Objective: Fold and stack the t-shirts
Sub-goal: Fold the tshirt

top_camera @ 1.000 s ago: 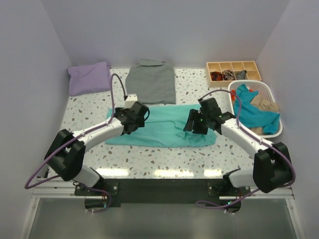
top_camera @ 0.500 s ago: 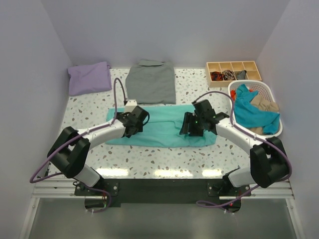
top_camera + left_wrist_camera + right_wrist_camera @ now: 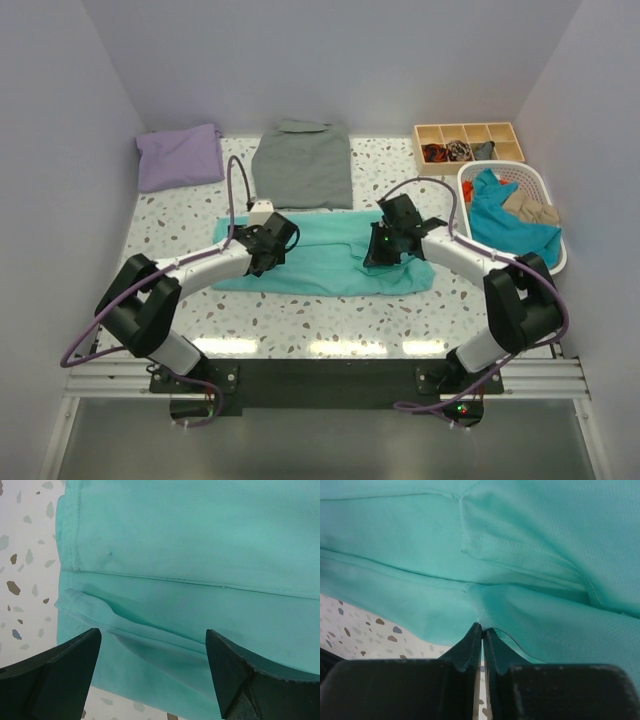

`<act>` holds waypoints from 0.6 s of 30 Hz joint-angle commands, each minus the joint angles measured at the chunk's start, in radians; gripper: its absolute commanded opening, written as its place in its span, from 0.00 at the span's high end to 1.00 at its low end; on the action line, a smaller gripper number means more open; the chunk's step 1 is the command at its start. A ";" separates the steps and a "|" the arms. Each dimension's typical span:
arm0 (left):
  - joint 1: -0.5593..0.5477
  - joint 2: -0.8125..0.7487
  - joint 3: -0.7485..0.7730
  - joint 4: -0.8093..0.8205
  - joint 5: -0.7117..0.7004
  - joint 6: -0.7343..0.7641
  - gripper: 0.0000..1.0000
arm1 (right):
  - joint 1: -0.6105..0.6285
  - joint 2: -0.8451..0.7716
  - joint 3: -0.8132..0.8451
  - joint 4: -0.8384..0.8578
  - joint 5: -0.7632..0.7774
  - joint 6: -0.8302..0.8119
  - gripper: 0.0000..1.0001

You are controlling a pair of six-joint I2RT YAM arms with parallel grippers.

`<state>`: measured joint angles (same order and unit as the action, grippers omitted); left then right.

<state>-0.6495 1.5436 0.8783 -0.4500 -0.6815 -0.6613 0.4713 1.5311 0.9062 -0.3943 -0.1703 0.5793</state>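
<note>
Overhead: turquoise t-shirt [image 3: 330, 262] flat at centre of tabletop [image 3: 300, 315], lavender t-shirt [image 3: 180, 155] folded far left. Wrist views only: left pincer [image 3: 152, 645] apart over the turquoise hem; right pincer [image 3: 481, 630] together, nipping a turquoise fold

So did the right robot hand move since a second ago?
Yes. Seen from above, the right gripper slid left, away from the white basket, farther over the turquoise t-shirt, which it now pinches.

The black two-finger right gripper [image 3: 481, 627] has shifted a little leftward over the turquoise-green short-sleeved cloth t-shirt [image 3: 330, 262]. Its jaws, apart a second ago, have now closed, pinching a fold near the shirt's edge.
</note>
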 commanded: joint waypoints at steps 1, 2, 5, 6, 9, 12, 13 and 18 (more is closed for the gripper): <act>0.007 0.010 -0.002 0.010 -0.033 -0.015 0.09 | 0.004 0.037 0.094 0.051 0.005 -0.032 0.97; 0.007 0.012 -0.001 0.010 -0.033 -0.015 0.09 | 0.004 0.043 0.106 0.049 0.003 -0.035 0.99; 0.007 0.015 -0.004 0.008 -0.036 -0.014 0.09 | 0.004 0.086 0.169 0.019 0.012 -0.053 0.98; 0.008 0.015 -0.004 0.005 -0.038 -0.015 0.09 | 0.004 0.101 0.199 0.005 0.014 -0.065 0.98; 0.008 0.016 -0.010 0.001 -0.038 -0.021 0.09 | 0.004 0.156 0.261 -0.023 0.028 -0.090 0.98; 0.008 0.015 -0.018 -0.003 -0.038 -0.027 0.09 | 0.006 0.216 0.327 -0.038 0.019 -0.102 0.99; 0.010 0.016 -0.019 -0.004 -0.039 -0.029 0.09 | 0.004 0.231 0.342 -0.043 0.014 -0.104 0.98; 0.010 0.013 -0.024 -0.013 -0.046 -0.037 0.09 | 0.006 0.296 0.415 -0.113 0.035 -0.143 0.48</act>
<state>-0.6483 1.5578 0.8635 -0.4614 -0.6891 -0.6727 0.4713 1.8137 1.2621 -0.4355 -0.1696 0.4881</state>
